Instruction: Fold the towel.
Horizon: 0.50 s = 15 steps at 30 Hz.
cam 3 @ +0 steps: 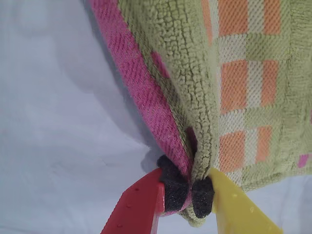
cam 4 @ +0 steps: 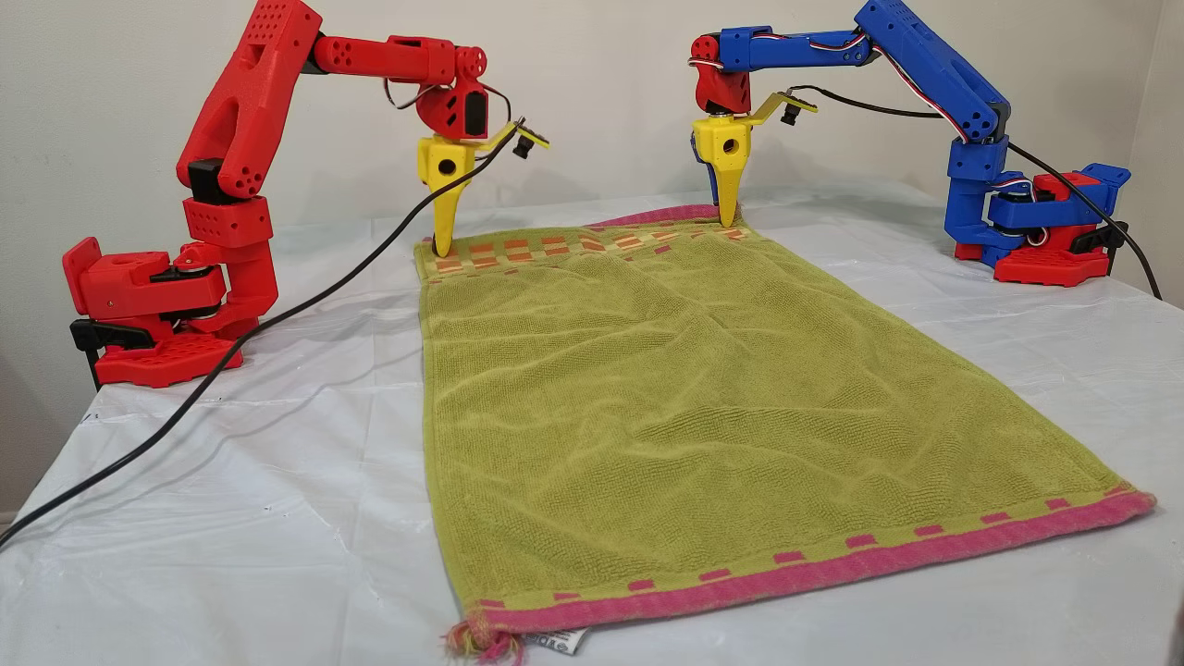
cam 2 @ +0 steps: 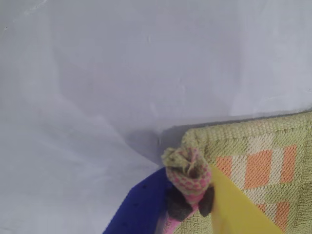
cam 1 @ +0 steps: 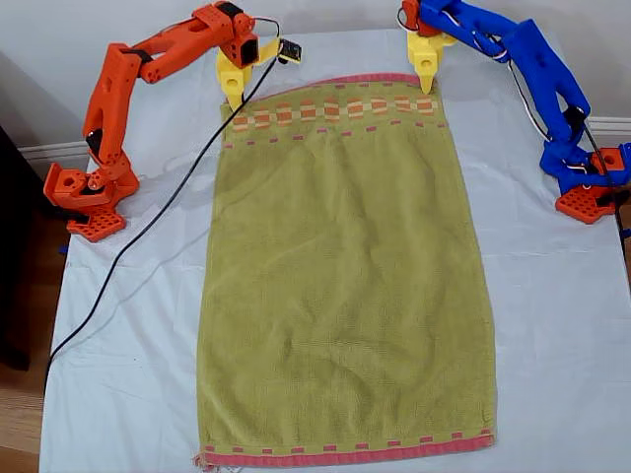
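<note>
White sheeting (cam 1: pixel 118 325) covers the bench, with a pale wall behind. On it the towel (cam 1: pixel 345 296) lies spread flat and lengthwise, its checked stripe (cam 1: pixel 335 108) at the far end between the two arms and a pink band (cam 1: pixel 345 453) along the near edge. A small white tag (cam 4: pixel 560 641) pokes out at the near corner in the other view. My first claw (cam 2: pixel 190 202), on the blue arm (cam 1: pixel 537 69) at the exterior view's right, is closed tight on a bunched far corner of the towel. My second claw (cam 3: pixel 190 195), on the orange arm (cam 1: pixel 118 89) at the exterior view's left, pinches the other far corner, its dark pads (cam 3: pixel 173 187) squeezing the pink hem and the green pile together
</note>
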### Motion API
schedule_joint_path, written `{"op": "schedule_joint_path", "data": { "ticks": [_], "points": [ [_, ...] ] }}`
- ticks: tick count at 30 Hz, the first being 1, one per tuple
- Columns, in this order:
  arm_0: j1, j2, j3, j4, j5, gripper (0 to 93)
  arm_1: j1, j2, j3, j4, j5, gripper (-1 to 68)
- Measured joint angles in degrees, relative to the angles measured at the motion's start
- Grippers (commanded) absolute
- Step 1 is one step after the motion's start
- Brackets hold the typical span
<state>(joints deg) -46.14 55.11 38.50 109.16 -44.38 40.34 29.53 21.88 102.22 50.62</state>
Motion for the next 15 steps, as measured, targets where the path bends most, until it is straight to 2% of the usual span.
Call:
{"op": "schedule_joint_path", "data": {
  "ticks": [4, 15],
  "points": [
    [2.02, -2.81, -11.25, 7.29, 1.67, 0.1, -2.2, 0.53, -3.6, 0.97, 1.14, 0.2],
    [6.33, 16.17, -1.23, 8.44, 1.58, 0.1, -8.79, 20.57, 9.05, 0.97, 4.39, 0.1]
  ]
}}
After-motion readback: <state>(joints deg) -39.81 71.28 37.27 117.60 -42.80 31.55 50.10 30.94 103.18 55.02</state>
